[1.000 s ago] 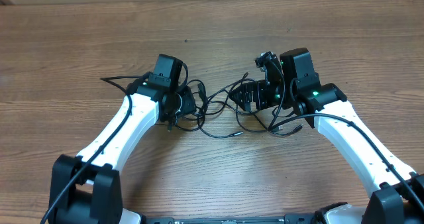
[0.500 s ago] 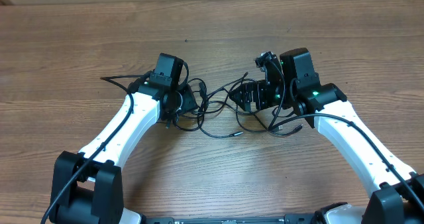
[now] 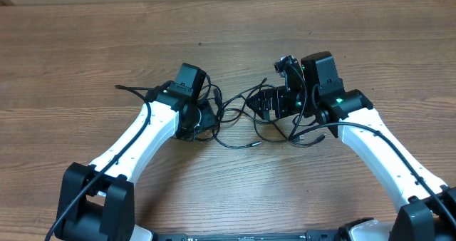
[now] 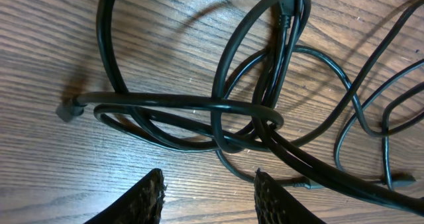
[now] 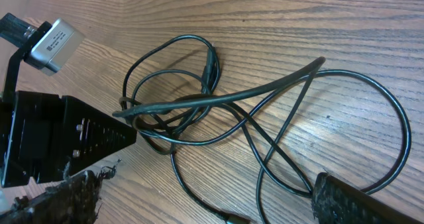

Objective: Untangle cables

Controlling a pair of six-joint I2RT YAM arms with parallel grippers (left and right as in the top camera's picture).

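Our left pincer (image 4: 209,201) is released: its two black ribbed fingertips (image 4: 142,201) stand apart at the lower edge of the left wrist view, with only bare wood between them. Just ahead of those tips, not touching them, lie the cables (image 4: 265,118). There several thin black strands cross and wrap into a loose knot. From that knot one strand runs off to the pincer's left side and ends in a small plug (image 4: 66,110) lying flat on the desk (image 4: 79,25). Other loops fan out ahead of the pincer and to its right side.

Our right pincer (image 5: 212,204) is also released, with its fingers (image 5: 358,204) spread wide at the two lower corners of the right wrist view. Two strands pass across the gap between the fingers, and neither finger presses on them. We cannot tell how far above the wood these fingers hang. Further ahead of this pincer, the strands gather into a long flattened loop with a doubled stretch through its middle. A wide single curve sweeps round on its right side.

From overhead, the tangle fills the stretch of desk between the two pincers. The pincers point toward each other across it. On the near side of the tangle a loose end lies on the wood. Behind the left pincer, one thin strand trails out past the arm.
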